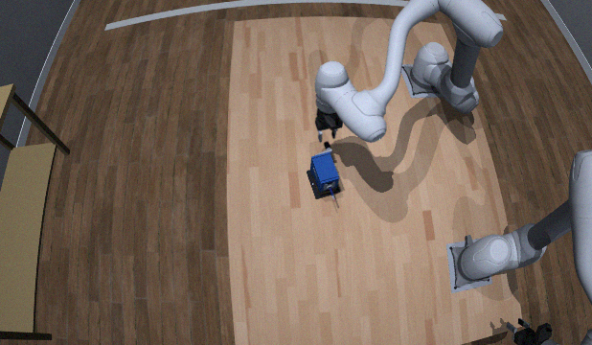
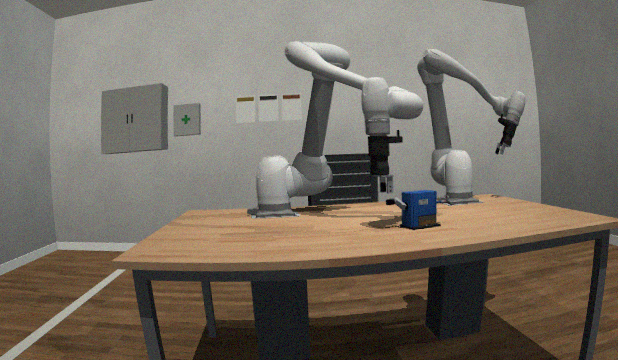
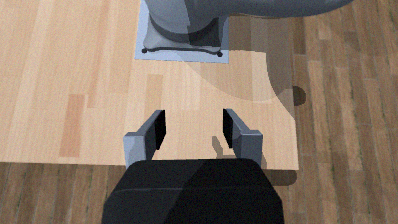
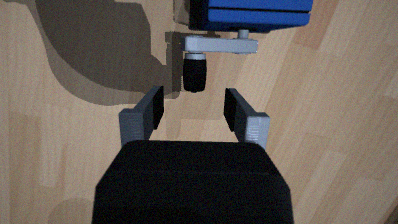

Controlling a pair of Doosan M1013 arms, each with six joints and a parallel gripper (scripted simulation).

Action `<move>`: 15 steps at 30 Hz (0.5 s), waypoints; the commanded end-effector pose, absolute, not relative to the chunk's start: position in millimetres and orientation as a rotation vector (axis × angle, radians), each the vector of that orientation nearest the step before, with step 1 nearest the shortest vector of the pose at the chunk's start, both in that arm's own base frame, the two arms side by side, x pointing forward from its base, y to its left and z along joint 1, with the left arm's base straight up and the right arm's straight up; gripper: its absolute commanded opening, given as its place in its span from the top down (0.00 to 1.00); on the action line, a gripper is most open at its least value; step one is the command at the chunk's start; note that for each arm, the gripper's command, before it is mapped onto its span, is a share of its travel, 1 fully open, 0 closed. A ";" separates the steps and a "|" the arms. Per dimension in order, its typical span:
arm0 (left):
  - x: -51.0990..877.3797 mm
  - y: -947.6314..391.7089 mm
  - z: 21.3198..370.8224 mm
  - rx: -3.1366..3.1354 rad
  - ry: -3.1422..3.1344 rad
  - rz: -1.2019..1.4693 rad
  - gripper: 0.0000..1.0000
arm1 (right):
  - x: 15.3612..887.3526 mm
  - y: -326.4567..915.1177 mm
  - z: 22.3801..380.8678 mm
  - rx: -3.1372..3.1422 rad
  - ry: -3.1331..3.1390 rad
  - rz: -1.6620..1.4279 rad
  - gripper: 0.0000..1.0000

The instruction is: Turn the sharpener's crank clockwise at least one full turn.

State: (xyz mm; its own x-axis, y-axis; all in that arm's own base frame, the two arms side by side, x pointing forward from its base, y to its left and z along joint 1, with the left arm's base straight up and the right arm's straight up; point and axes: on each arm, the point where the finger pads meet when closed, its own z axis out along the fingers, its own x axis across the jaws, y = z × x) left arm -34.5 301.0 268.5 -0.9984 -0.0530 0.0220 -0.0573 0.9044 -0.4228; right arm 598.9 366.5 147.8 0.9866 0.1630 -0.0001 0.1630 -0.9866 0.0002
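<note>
The blue sharpener stands upright on a black base. Its grey crank arm reaches left from the axle in the right wrist view and bears a black handle. A thin pencil sticks out of the opposite side. My right gripper is open and empty, pointing down above and just off the crank side; the handle is not between its fingers. My left gripper is open and empty, far from the sharpener.
The sharpener stands on the wooden table. The right arm reaches over the table. The left arm is folded out past the table's edge. A grey drawer cabinet stands behind the table.
</note>
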 end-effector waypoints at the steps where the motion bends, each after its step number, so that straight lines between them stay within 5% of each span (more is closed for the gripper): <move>1: -34.6 301.3 268.9 0.089 -3.056 0.677 0.00 | 599.2 366.7 145.6 3.132 0.257 0.002 0.03; 15: -34.6 301.3 268.9 0.089 -3.056 0.677 0.00 | 599.3 366.7 135.4 3.132 0.257 0.002 0.03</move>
State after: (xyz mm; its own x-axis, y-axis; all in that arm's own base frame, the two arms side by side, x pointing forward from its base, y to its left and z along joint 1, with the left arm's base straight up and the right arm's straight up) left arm -34.5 301.0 268.5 -0.9984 -0.0530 0.0220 -0.0573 0.9044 -0.4228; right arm 598.9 366.5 135.1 0.9866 0.1630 -0.0001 0.1630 -0.9866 0.0002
